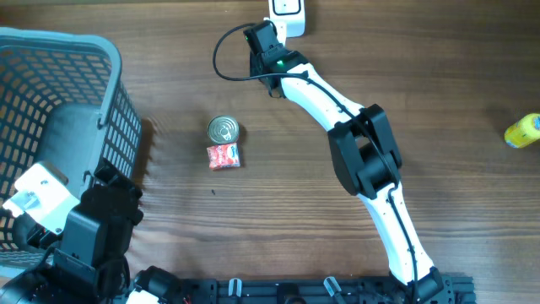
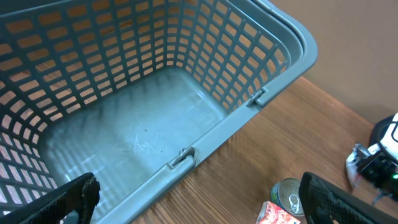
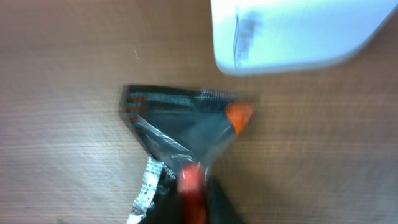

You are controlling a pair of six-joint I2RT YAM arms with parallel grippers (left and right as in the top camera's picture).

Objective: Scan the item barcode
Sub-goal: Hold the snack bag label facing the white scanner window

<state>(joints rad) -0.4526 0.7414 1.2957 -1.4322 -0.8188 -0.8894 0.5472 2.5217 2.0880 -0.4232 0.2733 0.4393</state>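
The item is a black foil packet (image 3: 180, 118) with orange marks and a white printed strip. In the right wrist view it lies blurred over the wood, just below the white scanner (image 3: 298, 31). My right gripper (image 3: 193, 196) is shut on the packet's near end. Seen from overhead, the right arm stretches to the far edge and holds the packet (image 1: 258, 37) beside the scanner (image 1: 288, 15). My left gripper (image 2: 199, 205) stands wide open with nothing between its fingers. It hovers over the near rim of the grey basket (image 2: 249, 102).
A tin can (image 1: 224, 129) and a small red packet (image 1: 224, 156) lie mid-table, and both show in the left wrist view, the can (image 2: 289, 196) near the right finger. A yellow bottle (image 1: 523, 131) lies at the right edge. The basket (image 1: 110, 101) fills the left side. A black cable (image 1: 221, 63) loops near the scanner.
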